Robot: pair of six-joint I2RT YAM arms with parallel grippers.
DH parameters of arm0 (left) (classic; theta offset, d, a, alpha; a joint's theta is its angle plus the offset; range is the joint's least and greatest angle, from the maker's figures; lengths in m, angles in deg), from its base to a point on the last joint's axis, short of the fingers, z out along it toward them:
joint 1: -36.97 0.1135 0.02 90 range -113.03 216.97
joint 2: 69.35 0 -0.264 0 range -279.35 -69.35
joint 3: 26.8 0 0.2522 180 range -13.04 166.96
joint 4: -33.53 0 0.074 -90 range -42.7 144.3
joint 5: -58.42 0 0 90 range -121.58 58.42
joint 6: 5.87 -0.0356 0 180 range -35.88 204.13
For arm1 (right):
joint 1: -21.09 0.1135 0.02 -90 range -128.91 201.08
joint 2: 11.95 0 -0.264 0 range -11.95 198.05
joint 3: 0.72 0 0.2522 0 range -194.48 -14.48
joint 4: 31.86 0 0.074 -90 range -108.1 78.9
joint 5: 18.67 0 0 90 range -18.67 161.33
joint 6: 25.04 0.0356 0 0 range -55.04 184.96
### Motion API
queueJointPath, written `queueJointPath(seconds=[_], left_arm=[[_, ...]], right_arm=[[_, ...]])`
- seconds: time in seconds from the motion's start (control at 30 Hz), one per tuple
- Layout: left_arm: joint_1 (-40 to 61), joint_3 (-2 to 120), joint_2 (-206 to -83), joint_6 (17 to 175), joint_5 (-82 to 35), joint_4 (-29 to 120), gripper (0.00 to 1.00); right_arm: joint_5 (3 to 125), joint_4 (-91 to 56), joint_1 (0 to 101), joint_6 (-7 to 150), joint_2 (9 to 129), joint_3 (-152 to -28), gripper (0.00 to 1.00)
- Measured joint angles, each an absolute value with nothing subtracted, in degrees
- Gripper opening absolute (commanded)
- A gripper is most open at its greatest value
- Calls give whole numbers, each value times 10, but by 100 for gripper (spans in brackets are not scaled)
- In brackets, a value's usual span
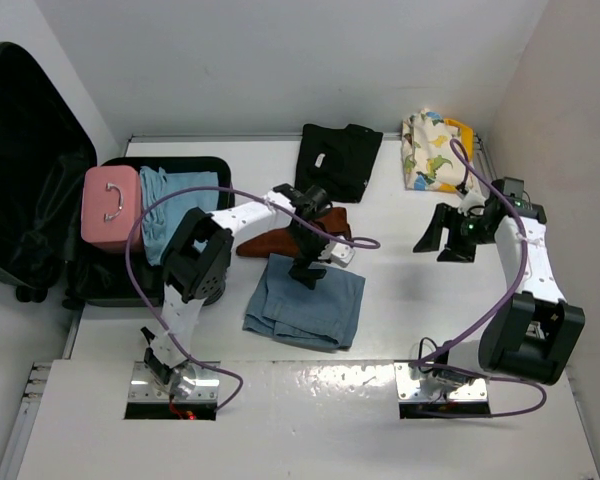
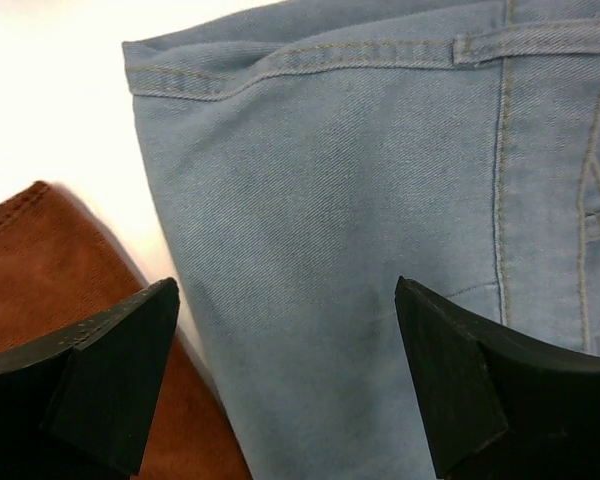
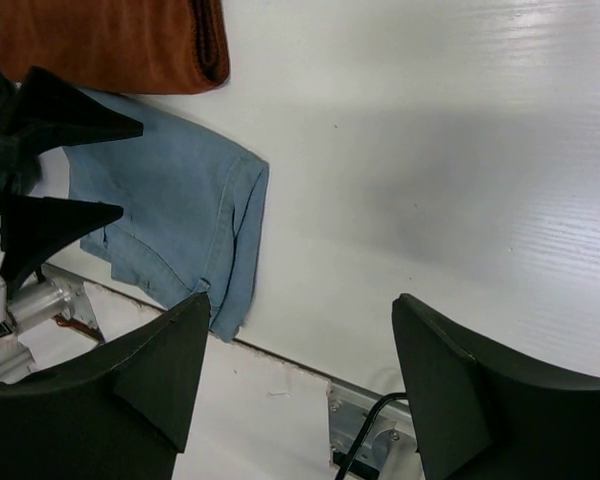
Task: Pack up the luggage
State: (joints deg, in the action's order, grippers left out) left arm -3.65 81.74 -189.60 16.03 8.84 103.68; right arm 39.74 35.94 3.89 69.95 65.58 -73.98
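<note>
Left hand: jaws stood wide, nothing between them, poised right over the jeans.
Jeans: folded, lay mid-way across the surface, a brown cloth just beside their far edge.
Right hand: open as well, empty, over bare surface on the right.
Luggage: lay open at the surface's left edge, lid up, a pink case and a blue garment inside.
Far side: a black garment and a dinosaur-print cloth lay apart.

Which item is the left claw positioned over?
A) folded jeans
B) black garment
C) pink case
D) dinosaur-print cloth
A: the left claw is open directly above the folded jeans, and light-blue denim fills its wrist view.
</note>
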Motion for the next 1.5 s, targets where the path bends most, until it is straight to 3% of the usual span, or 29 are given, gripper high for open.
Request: queueJointPath(seconds=[0.63, 0.93, 1.0, 1.13, 1.17, 1.27, 1.5], left_arm=[[-38, 788, -1931, 205, 69, 962, 98], [-38, 797, -1935, 219, 35, 956, 95], [-39, 800, -1936, 221, 32, 957, 83], [-42, 801, -1939, 233, 29, 962, 44], [-43, 803, -1939, 237, 29, 965, 21], [-46, 813, -1941, 249, 33, 985, 0], [-45, 851, -1954, 313, 35, 1005, 0]], right_arm=[[396, 362, 36, 703, 658, -753, 73], [391, 364, 36, 705, 665, -756, 73], [391, 365, 36, 702, 669, -758, 73], [391, 367, 36, 699, 676, -762, 71], [391, 368, 36, 699, 678, -763, 71], [389, 368, 36, 699, 687, -767, 71], [386, 366, 43, 700, 710, -793, 71]])
